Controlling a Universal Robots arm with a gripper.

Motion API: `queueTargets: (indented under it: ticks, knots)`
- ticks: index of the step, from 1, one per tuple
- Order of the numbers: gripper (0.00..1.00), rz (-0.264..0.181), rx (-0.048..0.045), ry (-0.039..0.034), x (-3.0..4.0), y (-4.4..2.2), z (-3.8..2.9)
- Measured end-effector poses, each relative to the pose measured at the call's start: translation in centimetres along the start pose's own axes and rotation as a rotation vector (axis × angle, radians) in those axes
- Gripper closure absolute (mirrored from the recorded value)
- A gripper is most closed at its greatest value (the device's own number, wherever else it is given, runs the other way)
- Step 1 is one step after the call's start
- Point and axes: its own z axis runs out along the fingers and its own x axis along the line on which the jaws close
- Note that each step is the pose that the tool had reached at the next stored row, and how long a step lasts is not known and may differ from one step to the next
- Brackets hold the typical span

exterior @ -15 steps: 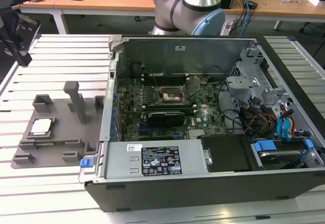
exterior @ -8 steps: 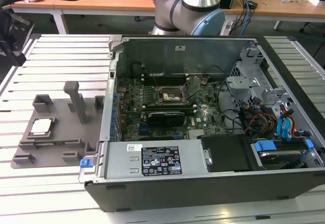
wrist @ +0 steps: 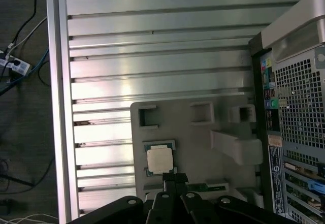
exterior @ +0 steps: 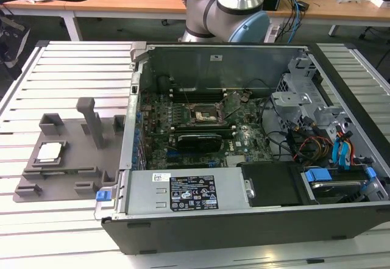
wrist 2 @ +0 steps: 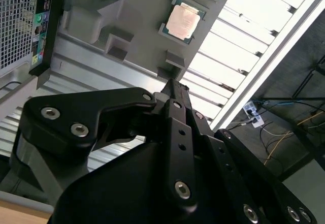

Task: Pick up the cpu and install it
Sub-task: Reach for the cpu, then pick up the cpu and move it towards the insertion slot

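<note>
The cpu is a small square chip with a pale metal top. It lies flat in a recess of the grey holder plate on the exterior view's left, beside the open computer case. In both wrist views my gripper hangs well above the plate. Its black fingers are shut together with nothing between them. The cpu lies just beyond the fingertips. The black socket frame sits on the motherboard inside the case.
The holder plate carries raised blocks and an upright post. A long black graphics card lies below the socket. Cables and drive bays crowd the case's right side. The ribbed metal table ends at a rail, with floor cables beyond.
</note>
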Motion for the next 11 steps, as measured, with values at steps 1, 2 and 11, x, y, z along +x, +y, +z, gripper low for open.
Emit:
queueTargets:
  ticks: [1, 2, 11]
  knots:
    - [0.89, 0.0, 0.0, 0.0, 0.0, 0.0, 0.0]
    - [0.89, 0.0, 0.0001, 0.0, 0.02, 0.0, 0.0]
    - [0.89, 0.0, 0.0001, 0.0, 0.04, 0.0, 0.0]
